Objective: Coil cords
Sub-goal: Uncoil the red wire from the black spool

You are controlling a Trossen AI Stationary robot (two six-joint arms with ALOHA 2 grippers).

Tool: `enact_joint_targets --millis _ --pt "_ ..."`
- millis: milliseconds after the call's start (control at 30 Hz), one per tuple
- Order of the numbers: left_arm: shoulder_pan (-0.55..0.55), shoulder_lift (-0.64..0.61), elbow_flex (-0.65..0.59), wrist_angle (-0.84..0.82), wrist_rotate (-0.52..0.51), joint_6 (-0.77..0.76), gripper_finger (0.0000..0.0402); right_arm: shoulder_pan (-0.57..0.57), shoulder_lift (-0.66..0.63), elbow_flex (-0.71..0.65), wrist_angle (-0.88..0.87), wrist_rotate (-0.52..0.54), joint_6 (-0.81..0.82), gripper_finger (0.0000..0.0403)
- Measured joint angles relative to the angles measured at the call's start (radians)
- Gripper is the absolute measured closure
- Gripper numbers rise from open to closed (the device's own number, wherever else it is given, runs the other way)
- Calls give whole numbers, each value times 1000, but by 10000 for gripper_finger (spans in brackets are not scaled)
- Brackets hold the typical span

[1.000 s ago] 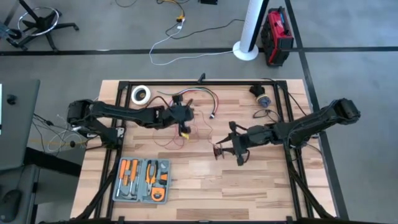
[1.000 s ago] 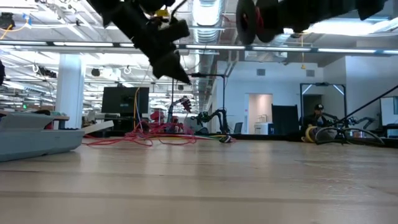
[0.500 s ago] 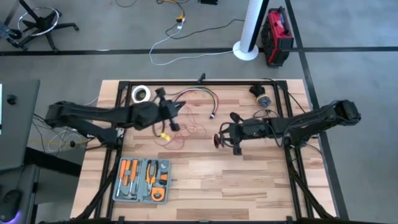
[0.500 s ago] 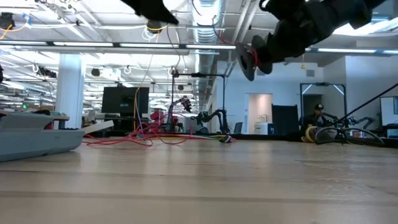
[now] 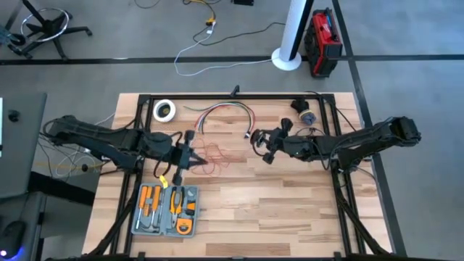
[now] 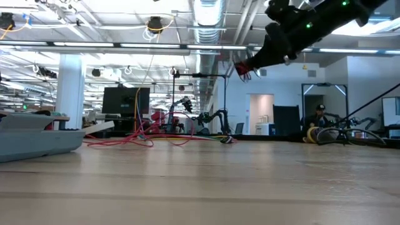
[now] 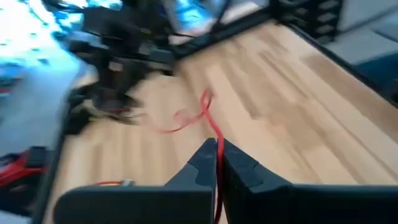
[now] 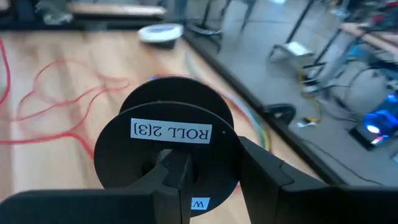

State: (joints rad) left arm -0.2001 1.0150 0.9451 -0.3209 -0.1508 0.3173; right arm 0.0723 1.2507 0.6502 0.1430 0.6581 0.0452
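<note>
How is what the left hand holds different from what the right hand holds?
The left hand pinches a thin red wire, while the right hand grips a black spool. The wire is limp and trails loosely over the table; the spool is rigid, round and labelled. Both hands are shut on their objects.

left claw, pinching red wire

Both robot arms are dark, almost black, made of long thin parts joined by chunky round joints. The left gripper has two flat black fingers with slanted tips. The right gripper looks blocky and black. Small green lights glow on the right arm.
</note>
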Motion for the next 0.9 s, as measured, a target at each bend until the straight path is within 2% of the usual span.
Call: enact_joint_targets --millis 100,333,467,567,767,900 --pt "-4 22 0 -40 42 -6 401 3 0 0 63 24 -28 295" --pt "-3 125 0 -91 41 -32 401 79 0 0 253 -8 -207 295" --pt "1 188 0 -80 28 -11 401 131 0 0 319 -93 -293 295" --pt "11 233 0 -76 -58 14 401 159 0 0 350 -173 -324 295" --pt "68 297 0 -66 -309 31 401 199 -4 0 359 -270 -360 295" --pt "128 306 0 -43 -410 15 401 205 -4 0 331 -383 -362 295"
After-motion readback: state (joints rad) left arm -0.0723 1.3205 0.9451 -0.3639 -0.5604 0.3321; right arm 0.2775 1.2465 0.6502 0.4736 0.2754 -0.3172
